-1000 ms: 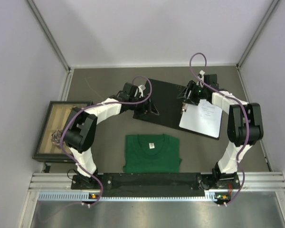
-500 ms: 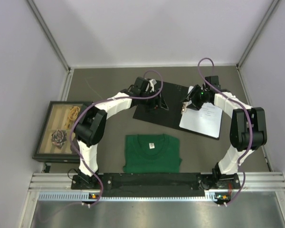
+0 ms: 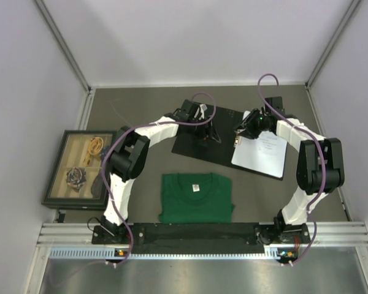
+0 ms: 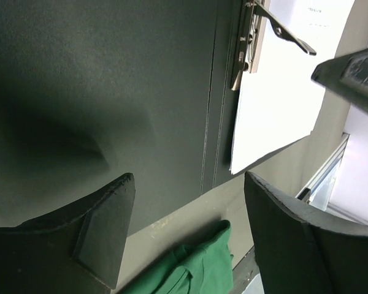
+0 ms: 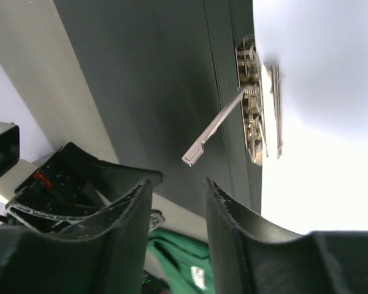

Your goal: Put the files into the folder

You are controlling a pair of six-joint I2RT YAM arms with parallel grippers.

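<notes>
The folder (image 3: 199, 138) lies open at the back of the table, black inner faces up. The files (image 3: 262, 154), white printed sheets, rest on its right half. A metal clip (image 5: 256, 113) by the spine has its lever (image 5: 213, 133) raised; the left wrist view shows that clip (image 4: 246, 38) at the sheets' (image 4: 282, 92) edge. My left gripper (image 3: 206, 125) hovers open over the black left face (image 4: 110, 73), empty. My right gripper (image 3: 241, 132) stands open just by the clip lever, its jaws fairly close together with nothing between them. Left gripper (image 4: 187, 184) and right gripper (image 5: 176, 184) touch nothing.
A folded green T-shirt (image 3: 196, 197) lies in front of the folder, near the arm bases. A dark-framed box with compartments sits at the left edge. White walls enclose the table on three sides.
My left gripper has slid rightward across the folder's black face toward the spine. The right gripper has stayed near the clip, and its jaws have narrowed.
</notes>
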